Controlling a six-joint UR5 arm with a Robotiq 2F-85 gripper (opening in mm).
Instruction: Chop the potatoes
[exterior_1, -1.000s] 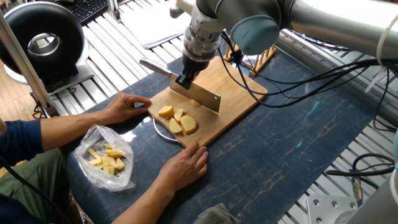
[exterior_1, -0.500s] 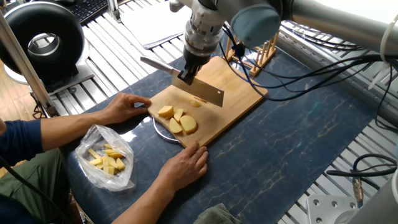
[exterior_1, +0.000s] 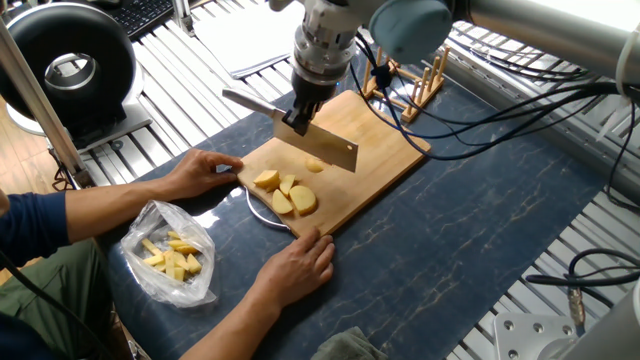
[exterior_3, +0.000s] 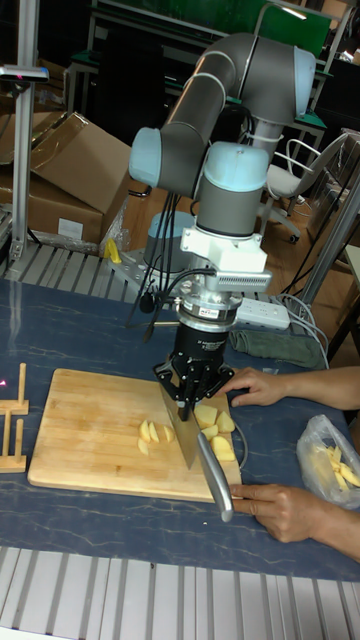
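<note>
Dark blue cloth with pale streaks covers the table (exterior_1: 480, 230), and metal slats run along its edges. On it lies a wooden cutting board (exterior_1: 385, 150). Behind the arm, in the tall fixed view, there are cardboard boxes (exterior_3: 60, 170) and an office chair (exterior_3: 300, 170). A round black machine (exterior_1: 68, 68) sits at the far left, and a small wooden rack (exterior_1: 425, 80) stands just past the board.

The gripper (exterior_1: 298, 120) is pinching the top of a cleaver's blade near the handle — its fingers are pressed against it. The blade hangs a little above the board, tilted. The potatoes (exterior_1: 284, 192) lie in a small pile near the front corner of the board, and a few thin slices (exterior_3: 150, 432) lie just beside the blade. A person's hands hold the board, one hand (exterior_1: 200, 172) at its left edge and the other hand (exterior_1: 300, 262) at the front edge. A clear plastic bag (exterior_1: 172, 252) with yellow pieces rests on the table near the person.

Compared with a second ago, the cleaver sits higher — it has been lifted off the slices. The potato pile, the hands and the bag have not moved.
</note>
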